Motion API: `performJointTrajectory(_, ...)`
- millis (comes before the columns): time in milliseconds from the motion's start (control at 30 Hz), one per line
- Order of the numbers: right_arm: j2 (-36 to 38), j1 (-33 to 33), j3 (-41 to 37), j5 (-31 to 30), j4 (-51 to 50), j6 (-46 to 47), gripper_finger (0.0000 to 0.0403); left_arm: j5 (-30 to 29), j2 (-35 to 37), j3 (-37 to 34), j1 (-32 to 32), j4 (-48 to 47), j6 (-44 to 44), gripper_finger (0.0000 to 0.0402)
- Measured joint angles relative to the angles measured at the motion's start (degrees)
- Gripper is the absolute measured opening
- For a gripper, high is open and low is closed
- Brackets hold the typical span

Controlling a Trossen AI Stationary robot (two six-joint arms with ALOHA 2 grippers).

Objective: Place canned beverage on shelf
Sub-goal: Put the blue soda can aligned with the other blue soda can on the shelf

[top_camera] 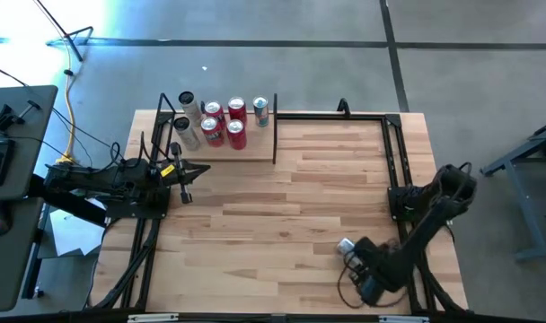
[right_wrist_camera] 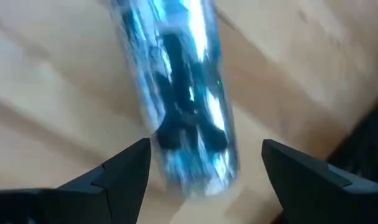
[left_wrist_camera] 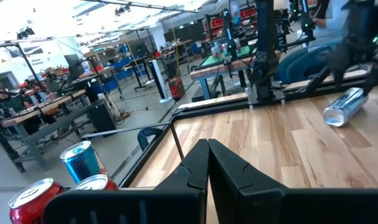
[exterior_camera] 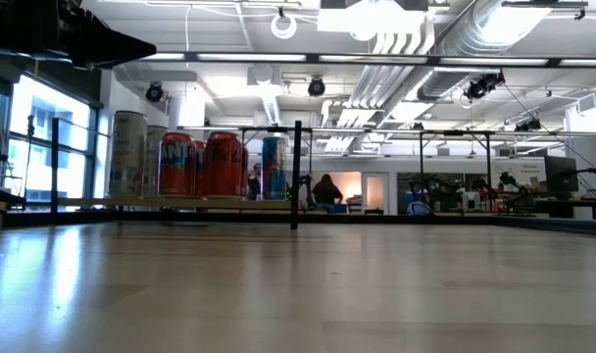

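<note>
Right hand (right_wrist_camera: 204,165) hangs low over the near right part of the counter (top_camera: 327,188), its fingers spread wide with a silver-blue can (right_wrist_camera: 176,93) lying on its side between them; neither finger visibly touches the can. In the high view that hand (top_camera: 356,254) shows at the near edge, with the lying can (top_camera: 345,245) at its tip, well apart from the shelf (top_camera: 255,148).

Largest of all is the pale slatted counter, bare across its middle. At its far left corner sits the shelf, a small pale board with black rod frames at its ends. On it stand several upright cans (top_camera: 224,121): red ones in the middle, silver ones to the left and a blue one (top_camera: 260,109) to the right.

Left hand (top_camera: 185,172) waits near the left edge, just in front of the shelf, fingers pressed together.
</note>
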State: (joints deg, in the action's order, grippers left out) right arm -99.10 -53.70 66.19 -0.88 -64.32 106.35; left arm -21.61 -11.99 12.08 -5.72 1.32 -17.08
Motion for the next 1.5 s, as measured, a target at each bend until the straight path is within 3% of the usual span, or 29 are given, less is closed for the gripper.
performJointTrajectory(167,0.0,3.3,-7.3,0.8,8.2,-9.8,0.0291,0.0,0.0,0.0,0.0,0.0,0.0,0.0000)
performJointTrajectory(367,0.7,4.3,-14.4,4.4,19.0,-8.6,0.0270,0.0,0.0,0.0,0.0,-0.1,0.2,0.0000)
performJointTrajectory(500,1.0,4.4,-13.4,4.8,18.9,-7.6,0.0216,0.0,0.0,0.0,0.0,-0.1,0.8,0.0000)
performJointTrajectory(767,6.3,11.0,-4.8,10.6,14.8,-11.4,0.0213,0.0,0.0,0.0,0.0,-0.2,2.0,0.0001)
performJointTrajectory(867,8.1,16.5,-1.2,17.3,12.8,-13.6,0.0213,0.0,0.0,0.0,0.0,-0.2,2.1,0.0001)
performJointTrajectory(1100,8.4,30.1,2.5,41.7,11.1,-15.5,0.0213,0.0,0.0,0.0,0.0,-0.2,2.6,0.0001)
performJointTrajectory(1300,5.7,36.0,2.3,50.7,15.3,-18.8,0.0213,0.0,0.0,0.0,0.0,-0.2,3.0,0.0001)
performJointTrajectory(1500,-1.0,37.3,2.3,61.7,22.0,-22.9,0.0213,0.0,0.0,0.0,0.0,-0.3,3.0,0.0001)
